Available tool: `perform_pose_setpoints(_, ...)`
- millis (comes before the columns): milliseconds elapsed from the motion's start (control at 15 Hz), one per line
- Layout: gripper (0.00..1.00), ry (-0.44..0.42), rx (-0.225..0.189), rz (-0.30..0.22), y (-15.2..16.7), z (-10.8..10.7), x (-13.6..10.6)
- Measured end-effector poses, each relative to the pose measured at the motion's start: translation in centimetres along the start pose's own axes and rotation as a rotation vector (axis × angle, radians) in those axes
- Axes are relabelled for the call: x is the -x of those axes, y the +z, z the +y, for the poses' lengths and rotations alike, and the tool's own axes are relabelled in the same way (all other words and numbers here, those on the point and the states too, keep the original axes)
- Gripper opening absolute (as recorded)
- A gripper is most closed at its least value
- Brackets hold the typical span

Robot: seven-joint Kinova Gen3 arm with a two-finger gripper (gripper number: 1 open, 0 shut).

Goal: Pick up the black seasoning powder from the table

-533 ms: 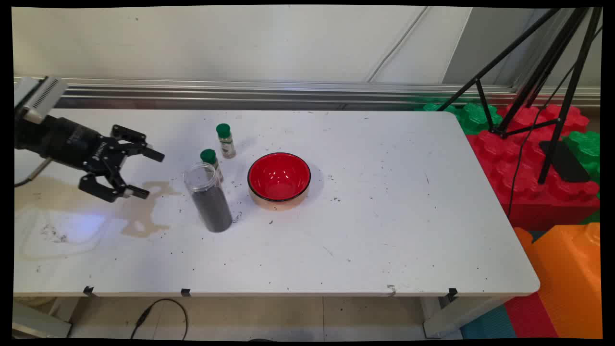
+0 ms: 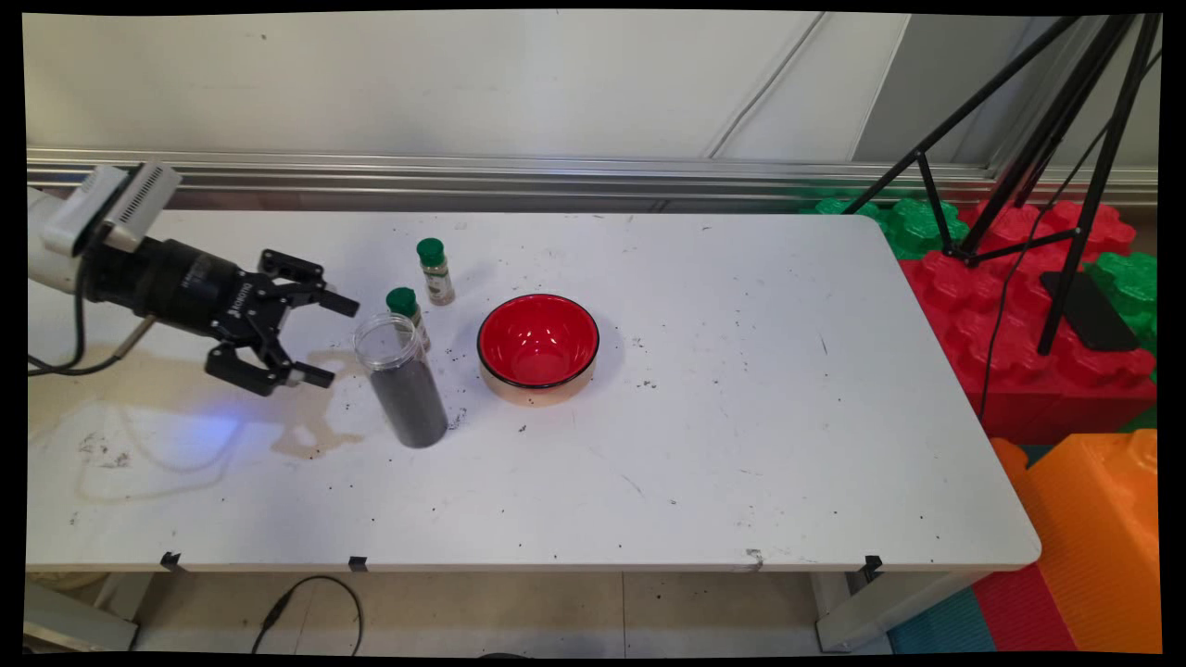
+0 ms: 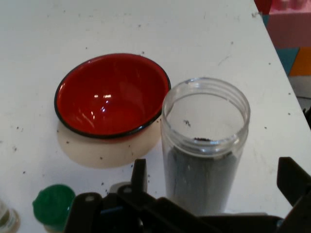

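My black gripper (image 2: 332, 339) is open and points right, just left of a clear open jar (image 2: 402, 380) part-filled with dark grains. It holds nothing, and a small gap separates the fingertips from the jar. In the hand view the jar (image 3: 205, 145) stands upright between the two fingers (image 3: 139, 177), slightly ahead of them. A red bowl (image 2: 538, 346) sits right of the jar and appears as the red bowl (image 3: 112, 95) beyond it in the hand view. Two green-capped spice bottles stand behind the jar: one bottle (image 2: 406, 310) close behind it, another bottle (image 2: 434, 270) farther back.
The gripper's brownish shadow falls on the table below it. Dark specks lie scattered around the jar and bowl. Off the table's right end are red, green and orange blocks (image 2: 1047, 315) and a black tripod (image 2: 1066, 139).
The gripper has moved right, toward the jar, still open. The jar, bowl and bottles have stayed where they were.
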Motion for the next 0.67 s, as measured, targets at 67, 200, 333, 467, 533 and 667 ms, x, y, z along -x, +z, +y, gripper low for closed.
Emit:
perform_pose_setpoints(67,1.0,0.001,0.0,0.007,0.5,0.0,0.0)
perform_pose_setpoints(200,1.0,0.002,-0.001,0.023,1.5,-0.1,0.2)
perform_pose_setpoints(333,1.0,0.002,-0.002,0.035,2.1,-0.2,0.4)
perform_pose_setpoints(467,1.0,0.004,-0.001,0.049,3.0,-0.2,0.7)
perform_pose_setpoints(533,1.0,0.004,-0.001,0.056,3.3,-0.2,0.8)
perform_pose_setpoints(667,1.0,0.004,-0.001,0.066,3.9,-0.3,1.0)
